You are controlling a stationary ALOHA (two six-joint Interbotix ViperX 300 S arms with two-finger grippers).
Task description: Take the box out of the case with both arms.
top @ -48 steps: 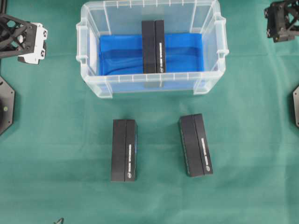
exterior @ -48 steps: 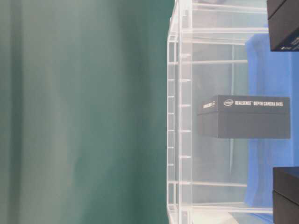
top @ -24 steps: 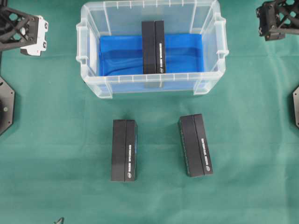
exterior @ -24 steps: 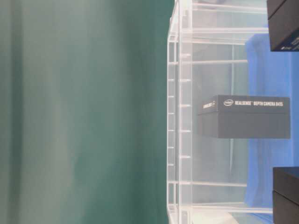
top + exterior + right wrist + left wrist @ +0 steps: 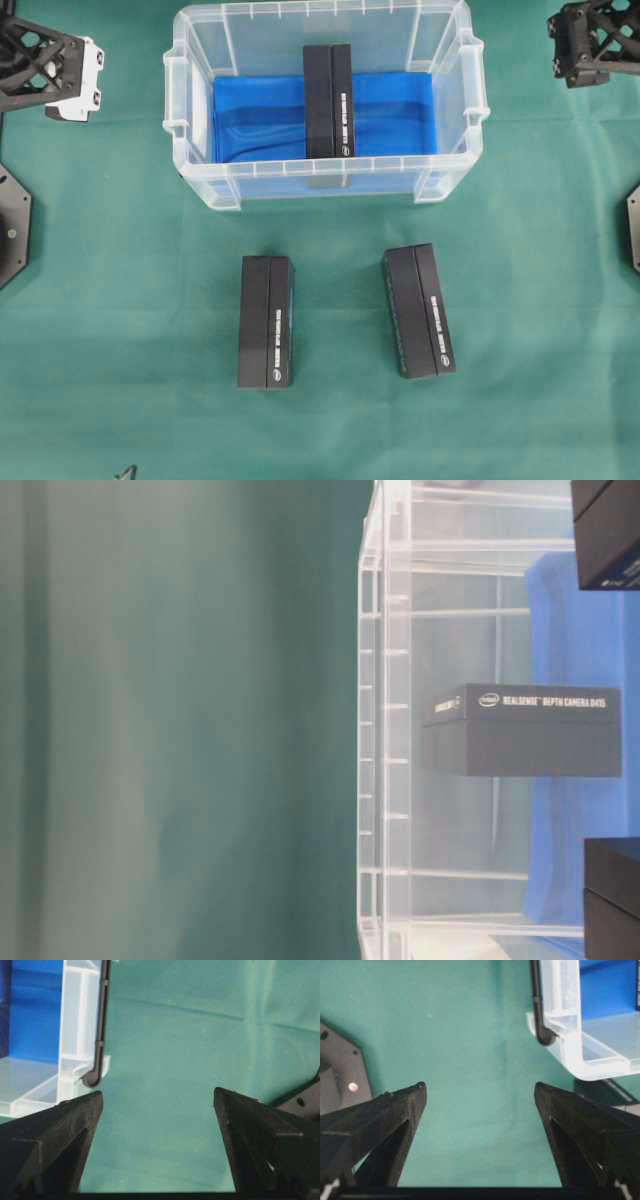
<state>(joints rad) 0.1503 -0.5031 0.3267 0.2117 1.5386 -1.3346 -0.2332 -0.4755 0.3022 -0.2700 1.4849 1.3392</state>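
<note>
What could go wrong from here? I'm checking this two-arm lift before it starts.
The box stands narrow inside the case; uneven squeezing by the left gripper and right gripper, both open and outside the walls, might tip it. Descending fingers could catch the rim. Two identical boxes on the cloth might be mistaken for the target.

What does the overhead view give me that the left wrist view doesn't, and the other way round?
Only overhead: the whole black rectangular box inside the clear plastic case, two more black boxes on the green cloth, and both arms at the far corners. Only left wrist: the left gripper, its black fingers spread wide over bare cloth. Shared: the case's corner, blue lining sheet and cloth.
</note>
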